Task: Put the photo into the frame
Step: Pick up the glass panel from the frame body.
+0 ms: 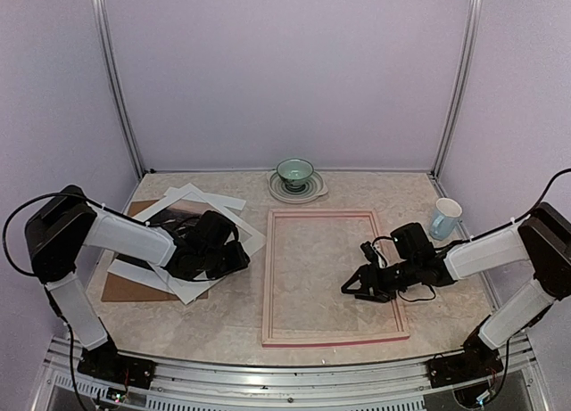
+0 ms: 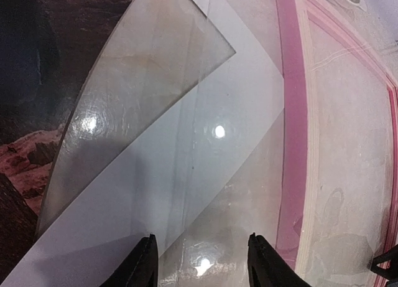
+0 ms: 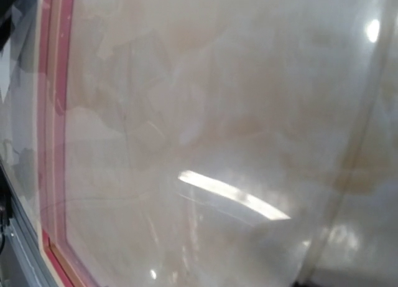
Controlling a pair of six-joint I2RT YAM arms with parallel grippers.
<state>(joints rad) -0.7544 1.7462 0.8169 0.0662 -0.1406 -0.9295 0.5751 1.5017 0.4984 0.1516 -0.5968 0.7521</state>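
**Ahead of the left pincer (image 2: 202, 271), the photo (image 2: 25, 144) is yet to be lifted**

Ahead of the left pincer and off to its left lies the photo, dark with a red-brown landscape. A clear sheet (image 2: 143, 81) overlaps its edge, and the white mat (image 2: 205, 150) runs under the fingertips (image 2: 146, 265). The jaws stand spread, with nothing between them. To this pincer's right, just beside the stack, the frame (image 1: 268, 277) lies flat on the table (image 1: 401, 193) with no print in its opening. The right pincer (image 1: 361, 283) hangs low over the right half of that opening. It is spread, though its own camera shows no fingers.

The step in hand looks like getting hold of the clear sheet. The next move calls for closing the left pincer where it is, on the clear sheet by the frame. The print then has to be carried rightward over the pink rim.
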